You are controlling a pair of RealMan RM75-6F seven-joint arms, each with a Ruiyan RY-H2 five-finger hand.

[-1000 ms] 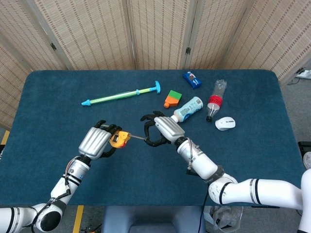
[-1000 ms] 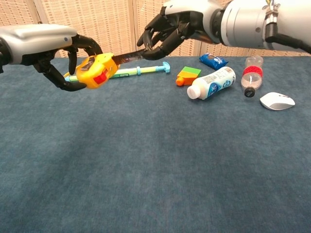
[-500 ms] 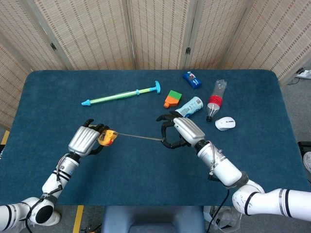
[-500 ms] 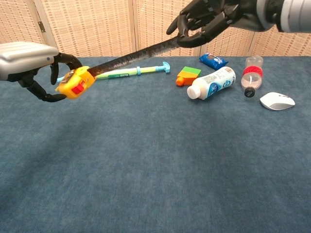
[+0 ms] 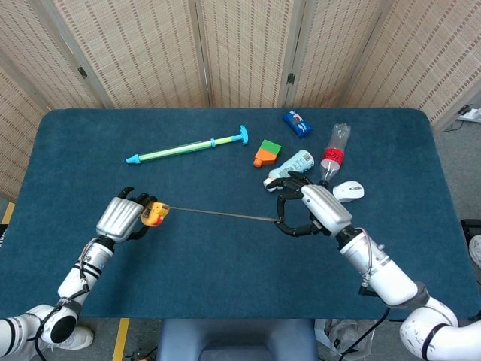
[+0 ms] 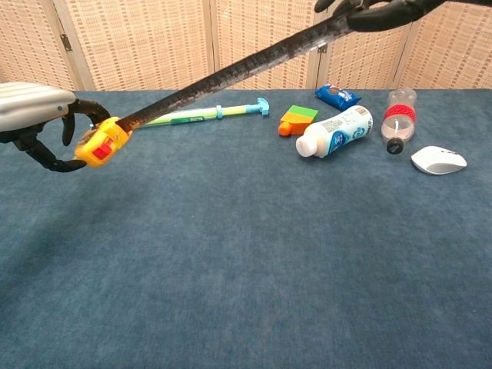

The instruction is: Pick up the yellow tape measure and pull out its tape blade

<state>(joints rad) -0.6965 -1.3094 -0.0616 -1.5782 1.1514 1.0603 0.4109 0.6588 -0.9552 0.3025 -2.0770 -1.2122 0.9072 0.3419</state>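
Note:
My left hand (image 5: 120, 218) (image 6: 38, 127) grips the yellow tape measure (image 5: 155, 214) (image 6: 100, 143), a yellow case with a red button, held above the blue table at the front left. Its tape blade (image 5: 222, 214) (image 6: 231, 73) runs out long and straight to the right. My right hand (image 5: 312, 210) pinches the blade's far end in its black fingers, just in front of the white bottle. In the chest view the right hand (image 6: 377, 9) shows only at the top edge.
At the back of the blue table (image 5: 225, 286) lie a green and blue pump toy (image 5: 188, 146), an orange and green block (image 5: 266, 153), a white bottle (image 5: 289, 167), a blue packet (image 5: 297, 123), a clear red-labelled bottle (image 5: 334, 156) and a white mouse (image 5: 348, 191).
The hands have moved further apart: the left hand with the case went left, the right hand went right and up. The drawn-out blade has grown much longer.

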